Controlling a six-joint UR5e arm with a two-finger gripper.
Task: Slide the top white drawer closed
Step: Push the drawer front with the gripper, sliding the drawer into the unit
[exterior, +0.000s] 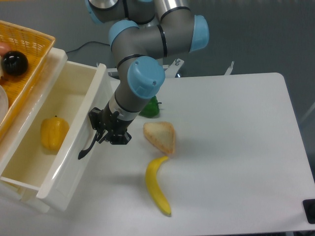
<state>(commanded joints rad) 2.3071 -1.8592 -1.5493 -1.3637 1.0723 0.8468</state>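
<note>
White tabletop (236, 147) ahead, I see the glossy cream-white plastic top drawer (74, 142) pulled wide open at left, my pincer (109, 133) against its black handle (87, 147), grip unclear, so I'd push squarely leftward, avoiding skew.

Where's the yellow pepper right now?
The yellow pepper lies inside the open top white drawer, at the camera view's left, left of the gripper.

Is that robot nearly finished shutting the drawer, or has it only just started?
Only starting, it seems. The top white drawer stands wide open, a yellow pepper visible inside. The gripper is at the drawer's front by the black handle; whether it grips it is unclear. The whole push inward is left.
</note>
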